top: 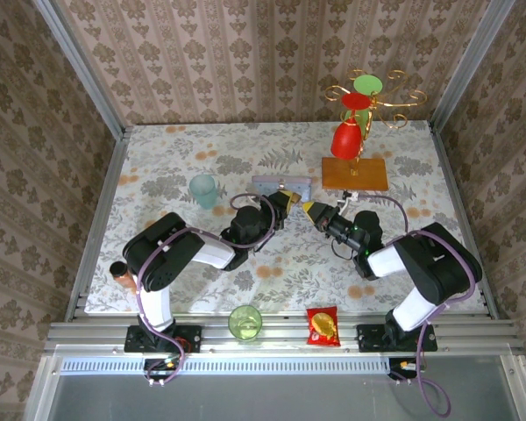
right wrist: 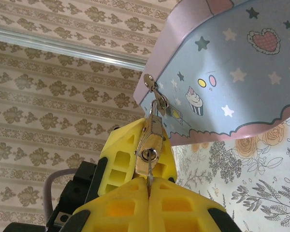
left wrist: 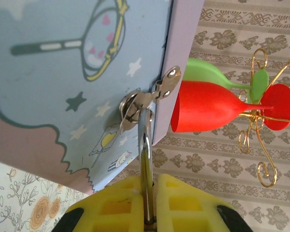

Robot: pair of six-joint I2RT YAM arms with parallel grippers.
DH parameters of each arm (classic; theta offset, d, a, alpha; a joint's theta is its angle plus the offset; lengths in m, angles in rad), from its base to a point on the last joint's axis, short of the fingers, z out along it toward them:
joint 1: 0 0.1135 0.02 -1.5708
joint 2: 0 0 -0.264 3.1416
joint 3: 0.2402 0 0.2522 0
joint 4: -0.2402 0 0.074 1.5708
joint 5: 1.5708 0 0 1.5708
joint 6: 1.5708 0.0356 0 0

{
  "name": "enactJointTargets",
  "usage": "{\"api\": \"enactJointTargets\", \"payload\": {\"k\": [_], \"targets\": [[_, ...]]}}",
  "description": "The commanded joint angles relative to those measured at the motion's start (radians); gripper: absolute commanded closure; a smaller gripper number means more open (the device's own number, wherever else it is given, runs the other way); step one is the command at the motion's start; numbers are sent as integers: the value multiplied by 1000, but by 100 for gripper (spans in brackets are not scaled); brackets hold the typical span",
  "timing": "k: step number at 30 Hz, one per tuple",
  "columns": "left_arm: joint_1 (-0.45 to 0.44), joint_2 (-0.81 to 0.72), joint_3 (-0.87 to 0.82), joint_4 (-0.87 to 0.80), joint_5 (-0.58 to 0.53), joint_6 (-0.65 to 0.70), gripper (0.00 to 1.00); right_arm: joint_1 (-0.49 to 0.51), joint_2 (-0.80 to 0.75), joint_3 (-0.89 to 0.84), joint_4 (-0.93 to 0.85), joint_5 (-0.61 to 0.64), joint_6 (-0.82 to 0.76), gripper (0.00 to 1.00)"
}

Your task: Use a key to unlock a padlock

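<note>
The small silver padlock (right wrist: 152, 139) hangs by its thin silvery shackle (left wrist: 145, 145) from the hasp of a pale blue cartoon tin (right wrist: 232, 72). My left gripper (left wrist: 152, 182) is shut on the padlock, its yellow fingers (right wrist: 120, 154) pinching the body from the left. The key (right wrist: 149, 171) is a thin silvery blade stuck into the keyhole on the padlock's underside. My right gripper (right wrist: 150, 186) is shut on the key just below the lock. From above, the left gripper (top: 289, 200) and the right gripper (top: 314, 210) meet tip to tip in front of the tin (top: 280, 185).
A wooden base (top: 355, 173) with a gold wire stand and a red goblet (top: 346, 140) stands behind the right arm. On the floral cloth are a teal cup (top: 203, 189), a green cup (top: 245, 321), a red snack packet (top: 322, 325) and a brown cup (top: 121, 274).
</note>
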Motion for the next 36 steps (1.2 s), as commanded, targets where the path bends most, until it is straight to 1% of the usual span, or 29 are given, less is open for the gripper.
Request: {"api": "enactJointTargets", "payload": {"k": [1,5,8,14,19,24,27,30,33,36], "targets": [[-37,-42,37,124,98,-10,100,-16,44,24,-31,-31,4,100],[-38,-45,26,125,100,-10,100,-56,84,38,-30,-108,18,100],[-43,-43,25,123,107,-17,100,-78,94,42,-33,-138,17,100],[-53,-36,37,124,114,-17,100,-78,143,90,-35,-218,32,100],[-52,-17,57,123,134,-20,100,-78,212,140,-35,-318,44,100],[-56,-1,54,124,136,-31,100,-83,213,153,-37,-379,26,100],[-54,-11,45,123,136,-20,100,-114,224,145,-42,-394,29,100],[-56,-15,49,120,161,-3,100,-145,244,142,-44,-408,29,100],[-70,1,43,114,177,32,100,-124,232,135,-69,-388,-11,100],[-76,47,7,115,186,29,100,-93,177,111,-188,-328,-113,100]]}}
